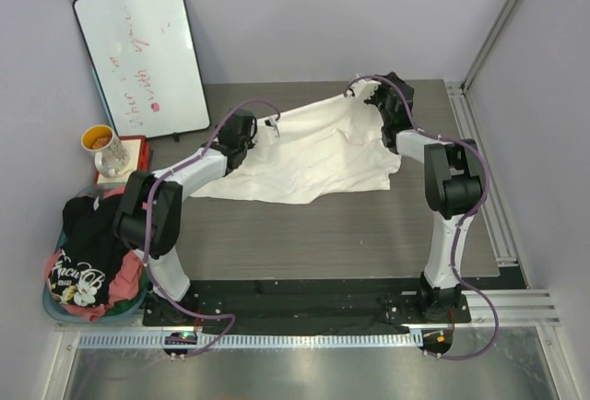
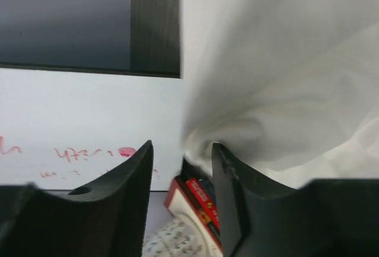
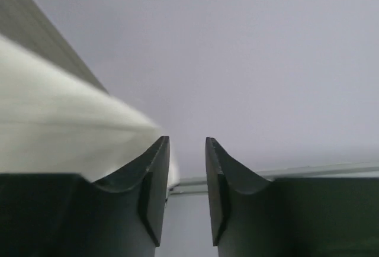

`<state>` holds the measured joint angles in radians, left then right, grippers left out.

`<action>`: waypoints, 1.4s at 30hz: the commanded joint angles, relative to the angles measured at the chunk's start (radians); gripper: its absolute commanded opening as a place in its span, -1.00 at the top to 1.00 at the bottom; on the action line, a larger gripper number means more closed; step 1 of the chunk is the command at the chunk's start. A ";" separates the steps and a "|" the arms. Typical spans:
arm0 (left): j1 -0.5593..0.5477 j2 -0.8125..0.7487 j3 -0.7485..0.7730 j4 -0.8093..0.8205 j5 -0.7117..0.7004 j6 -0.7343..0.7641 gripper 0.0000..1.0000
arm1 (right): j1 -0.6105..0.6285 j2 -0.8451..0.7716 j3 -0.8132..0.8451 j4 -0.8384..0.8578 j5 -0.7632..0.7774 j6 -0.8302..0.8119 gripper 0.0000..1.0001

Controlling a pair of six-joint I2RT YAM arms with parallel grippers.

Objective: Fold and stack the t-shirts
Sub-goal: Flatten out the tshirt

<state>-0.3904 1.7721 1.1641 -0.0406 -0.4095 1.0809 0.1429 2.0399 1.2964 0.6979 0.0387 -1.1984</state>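
White t-shirt (image 1: 313, 151) looks limp, light; pinch corners. Left end effector (image 2: 182, 156) and right end effector (image 3: 188, 150) slightly parted, empty.

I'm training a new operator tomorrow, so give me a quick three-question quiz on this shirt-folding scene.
1. True or false: the white shirt lies in the basket.
2. What colour is the lettered shirt in the basket? A black, B green, C yellow.
3. In the wrist views, is any cloth pinched between the jaws of the left gripper or the right gripper?

Key: 1 false; 2 A; 3 no, both pairs of jaws stand apart with nothing between them.
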 commanded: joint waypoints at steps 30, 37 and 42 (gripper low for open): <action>0.166 0.042 0.137 -0.484 0.534 0.074 0.03 | -0.101 -0.195 0.072 -0.535 0.066 0.034 -0.63; 0.185 0.055 0.180 -0.583 0.566 0.096 0.03 | -0.112 -0.202 0.066 -0.540 0.073 0.036 -0.62; 0.185 0.046 0.186 -0.636 0.598 0.097 0.04 | -0.111 -0.195 0.069 -0.541 0.073 0.043 -0.62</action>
<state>-0.2089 1.8374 1.3163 -0.5907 0.1322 1.1629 0.0353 1.8946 1.3602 0.1413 0.0952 -1.1709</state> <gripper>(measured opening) 0.484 0.810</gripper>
